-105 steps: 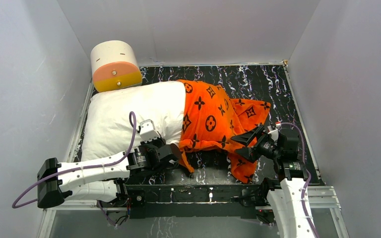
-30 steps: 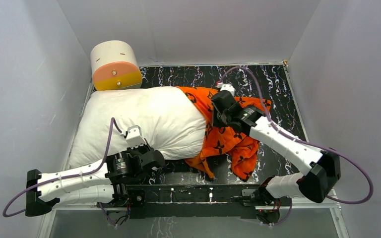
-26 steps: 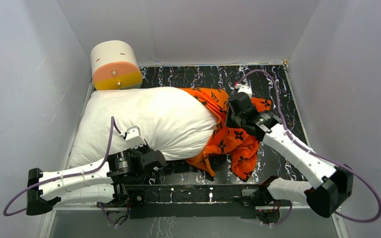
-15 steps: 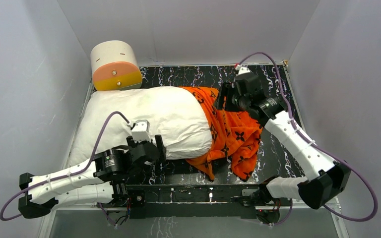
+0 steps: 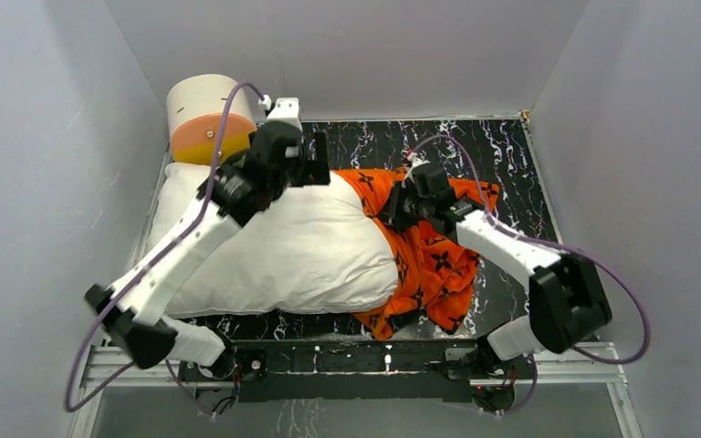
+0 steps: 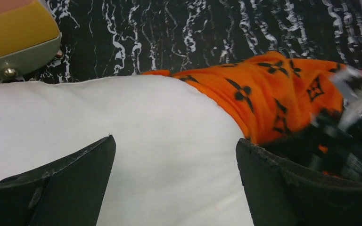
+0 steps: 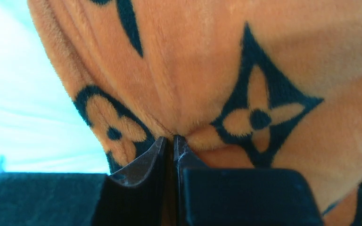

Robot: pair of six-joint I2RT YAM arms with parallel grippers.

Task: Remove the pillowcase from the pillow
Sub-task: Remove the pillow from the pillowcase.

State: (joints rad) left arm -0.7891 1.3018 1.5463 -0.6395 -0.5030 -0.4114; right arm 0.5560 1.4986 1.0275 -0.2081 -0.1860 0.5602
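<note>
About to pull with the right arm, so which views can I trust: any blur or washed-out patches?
Top external: evenly lit, left arm blurred, pillowcase and pillow clear. Left wrist: pillow crisp, but the right arm at the right edge is smeared. Right wrist: orange plush fills the frame, slightly soft; pillow at left washed out pale blue; right tool dark.

Plump white pillow (image 5: pixel 274 246) flat on the floor, orange black-monogrammed pillowcase (image 5: pixel 431 260) crumpled at its right end.

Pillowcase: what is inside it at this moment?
The white pillow lies mostly bare; its far right corner goes under the edge of the orange pillowcase. How much is inside is hidden by the fabric. The right gripper pinches a pillowcase fold.
</note>
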